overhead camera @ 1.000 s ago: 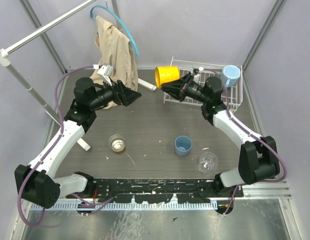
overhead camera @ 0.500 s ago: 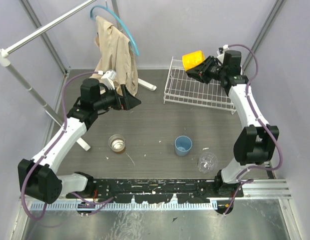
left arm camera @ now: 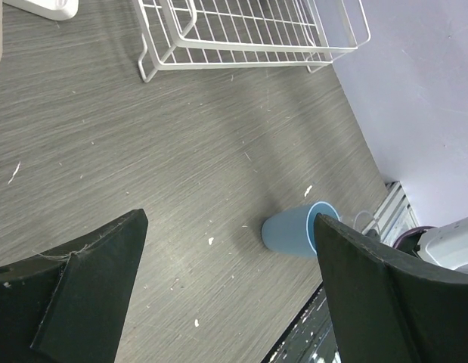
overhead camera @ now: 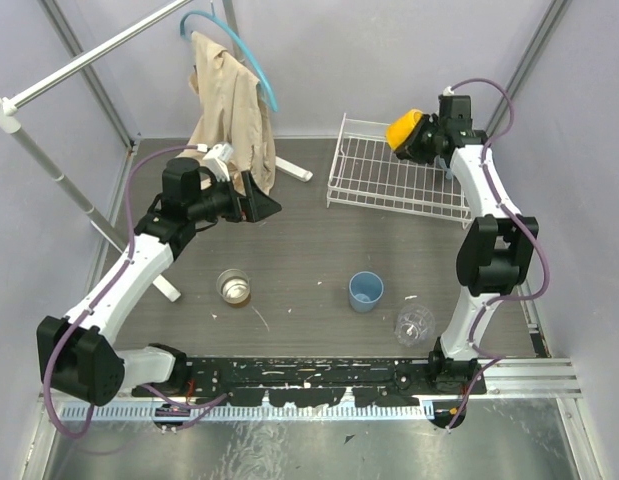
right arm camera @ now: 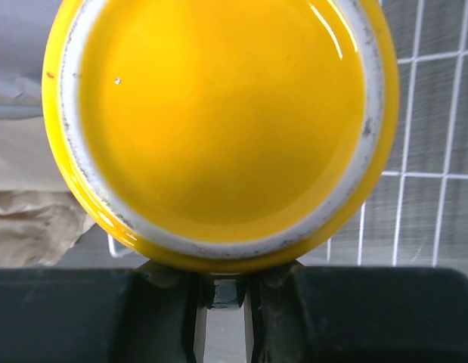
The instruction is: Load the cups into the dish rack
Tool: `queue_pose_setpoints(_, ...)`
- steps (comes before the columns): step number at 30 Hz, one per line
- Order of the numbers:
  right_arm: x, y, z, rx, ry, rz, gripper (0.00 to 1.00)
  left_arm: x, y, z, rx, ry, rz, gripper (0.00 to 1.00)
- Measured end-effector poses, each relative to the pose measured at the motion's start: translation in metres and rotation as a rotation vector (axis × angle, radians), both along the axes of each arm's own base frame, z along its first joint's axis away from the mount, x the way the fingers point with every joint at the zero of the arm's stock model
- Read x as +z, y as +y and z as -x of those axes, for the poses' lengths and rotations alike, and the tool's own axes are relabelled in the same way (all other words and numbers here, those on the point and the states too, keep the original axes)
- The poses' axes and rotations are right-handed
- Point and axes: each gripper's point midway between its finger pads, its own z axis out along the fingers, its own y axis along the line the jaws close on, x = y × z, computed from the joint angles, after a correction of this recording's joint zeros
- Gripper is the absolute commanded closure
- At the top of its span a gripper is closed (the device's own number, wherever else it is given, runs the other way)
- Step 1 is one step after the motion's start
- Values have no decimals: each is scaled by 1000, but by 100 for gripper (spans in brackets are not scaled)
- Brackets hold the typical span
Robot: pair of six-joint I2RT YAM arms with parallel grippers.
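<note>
White clothes stand (overhead camera: 49,165) at far left, beige cloth (overhead camera: 229,95) hanging off it. Left gripper (overhead camera: 259,203) hovers over the bare table (overhead camera: 309,250) near the cloth, fingers (left arm camera: 90,280) spread wide and holding nothing. Silvery metal cup (overhead camera: 232,286) stands upright on the table, near side, left of centre. Small light blue tumbler (overhead camera: 366,291) is upright to its right, well apart from it; the left wrist view shows the same tumbler between the spread fingers, far below them. Clear glass cup (overhead camera: 415,323) sits just right of the tumbler, closer to the arm bases; upright or tipped, cannot tell. The dish rack (overhead camera: 389,175) lies at the far right of the table; a light blue cup is partly visible inside it, behind the right gripper. Yellow-orange mug (overhead camera: 404,128) is held up over the rack's far middle part, tilted, its base facing the right wrist camera. Right gripper (overhead camera: 417,142) is clamped on the mug, fingers (right arm camera: 90,310) nearly together under it; the exact grip spot is hidden.
</note>
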Motion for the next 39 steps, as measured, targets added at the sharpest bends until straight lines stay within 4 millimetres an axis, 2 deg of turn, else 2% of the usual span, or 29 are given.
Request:
queue_pose_setpoints(7,-13,-28,-30,-73,-18,151,99,-20,1,-5,-1,51,-23,2)
queue_pose_setpoints(13,-39,-46,-47,-94,11,258,99,-24,1,-6,-2,55,-32,2)
queue_pose_setpoints(22,-82,-70,-54,-17,78,450,99,-37,-1,-9,-7,87,-42,2)
queue_pose_setpoints(32,-90,-92,-57,0,87,512,99,-55,-1,-7,-9,129,-54,2)
queue_pose_setpoints(39,-105,-108,-64,-11,91,495,99,-64,-2,-9,-14,152,-59,2)
